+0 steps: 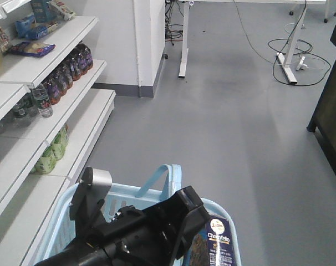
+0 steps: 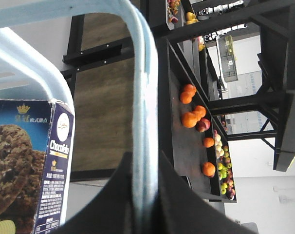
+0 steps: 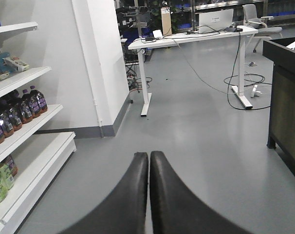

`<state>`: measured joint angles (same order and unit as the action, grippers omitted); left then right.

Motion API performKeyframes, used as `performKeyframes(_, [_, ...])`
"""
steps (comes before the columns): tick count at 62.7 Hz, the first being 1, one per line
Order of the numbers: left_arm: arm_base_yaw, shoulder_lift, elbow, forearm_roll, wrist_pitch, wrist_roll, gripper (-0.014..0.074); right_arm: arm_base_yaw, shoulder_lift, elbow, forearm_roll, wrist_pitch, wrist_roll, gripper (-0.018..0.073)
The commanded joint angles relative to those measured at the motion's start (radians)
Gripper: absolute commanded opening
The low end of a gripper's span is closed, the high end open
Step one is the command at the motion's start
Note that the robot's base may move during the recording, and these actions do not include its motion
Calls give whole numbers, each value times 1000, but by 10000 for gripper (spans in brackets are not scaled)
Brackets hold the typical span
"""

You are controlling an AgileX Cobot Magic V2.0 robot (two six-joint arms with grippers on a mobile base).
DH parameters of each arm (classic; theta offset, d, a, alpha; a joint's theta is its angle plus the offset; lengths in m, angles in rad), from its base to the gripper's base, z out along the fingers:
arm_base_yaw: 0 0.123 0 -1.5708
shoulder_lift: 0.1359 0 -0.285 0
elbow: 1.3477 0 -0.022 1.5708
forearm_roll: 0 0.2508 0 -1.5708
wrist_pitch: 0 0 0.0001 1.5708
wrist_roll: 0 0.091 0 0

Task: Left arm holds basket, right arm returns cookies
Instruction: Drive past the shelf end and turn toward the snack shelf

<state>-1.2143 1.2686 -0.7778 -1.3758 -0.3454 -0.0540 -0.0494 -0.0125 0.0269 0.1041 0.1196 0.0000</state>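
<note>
The light blue basket (image 1: 56, 221) hangs at the bottom of the front view, its looped handle (image 1: 156, 180) rising above the rim. My bulky black left arm (image 1: 140, 235) reaches over it. In the left wrist view my left gripper (image 2: 145, 163) is shut on the basket handle (image 2: 142, 87), which runs straight up between the two fingers. The navy "Chocofello" cookies box (image 1: 217, 245) stands upright inside the basket at its right side, and the cookies (image 2: 28, 165) show again beside the handle. My right gripper (image 3: 149, 156) is shut on nothing, above bare grey floor, away from the basket.
White shelves (image 1: 74, 72) with dark bottles (image 1: 68, 69) and green packs line the left. A white pillar (image 1: 146, 39), a white desk leg (image 1: 184, 39) and floor cables (image 1: 293, 55) stand ahead. A dark wooden stand (image 1: 330, 116) is at the right. A dark fruit rack with oranges (image 2: 193, 117) shows behind the handle.
</note>
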Motion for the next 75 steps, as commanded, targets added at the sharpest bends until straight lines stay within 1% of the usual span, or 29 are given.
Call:
performKeyframes(1, [-1, -28, -30, 43, -36, 2, -6, -4, -16, 4, -1, -73, 0, -9])
performKeyframes(75, [-1, -28, -30, 43, -36, 2, -6, -4, -16, 4, -1, -73, 0, -9])
